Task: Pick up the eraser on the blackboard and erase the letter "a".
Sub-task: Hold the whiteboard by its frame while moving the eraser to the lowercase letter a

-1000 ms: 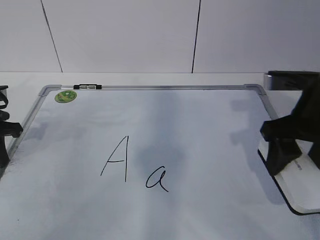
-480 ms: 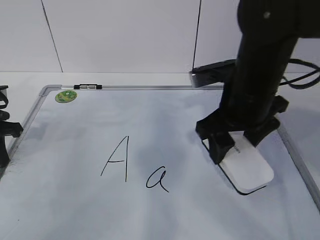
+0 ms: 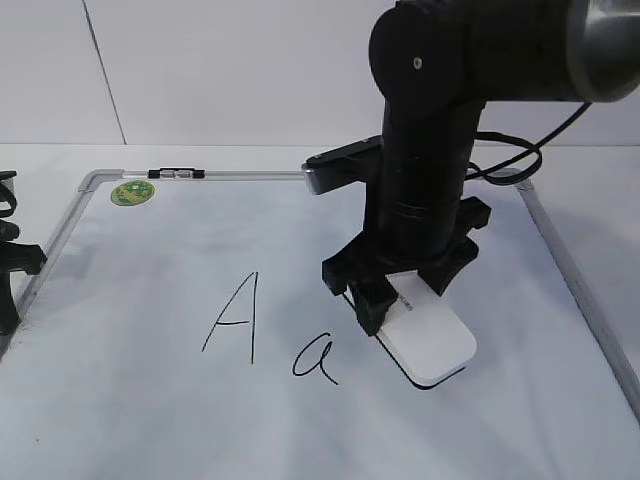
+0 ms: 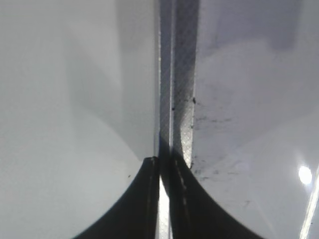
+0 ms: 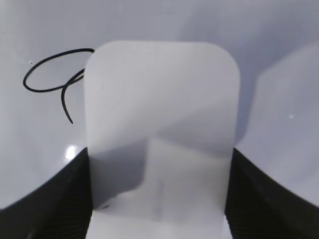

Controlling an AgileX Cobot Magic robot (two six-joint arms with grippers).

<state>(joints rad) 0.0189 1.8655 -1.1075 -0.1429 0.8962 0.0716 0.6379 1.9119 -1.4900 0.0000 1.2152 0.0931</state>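
Observation:
The blackboard (image 3: pixel 180 430) is a white board with a silver frame that fills the table. The small cursive letter "a" (image 3: pixel 314 360) is drawn near its middle, right of a tall capital "A" (image 3: pixel 234 317). My right gripper (image 3: pixel 405 298) is shut on the eraser (image 3: pixel 432 347), a white block with a black underside, held just right of the letter "a". In the right wrist view the eraser (image 5: pixel 159 119) sits between the fingers and partly covers the letter "a" (image 5: pixel 50 82). My left gripper (image 4: pixel 163 164) is shut and empty over the board's left frame (image 4: pixel 180 99).
A round green sticker (image 3: pixel 131 192) sits at the board's far left corner beside a small black and silver clip (image 3: pixel 175 173). The right frame rail (image 3: pixel 575 285) runs to the right of the right arm. A white wall stands behind the table.
My right arm has carried the eraser leftward across the board, from the right frame to just beside the letter "a". The left arm has not moved.

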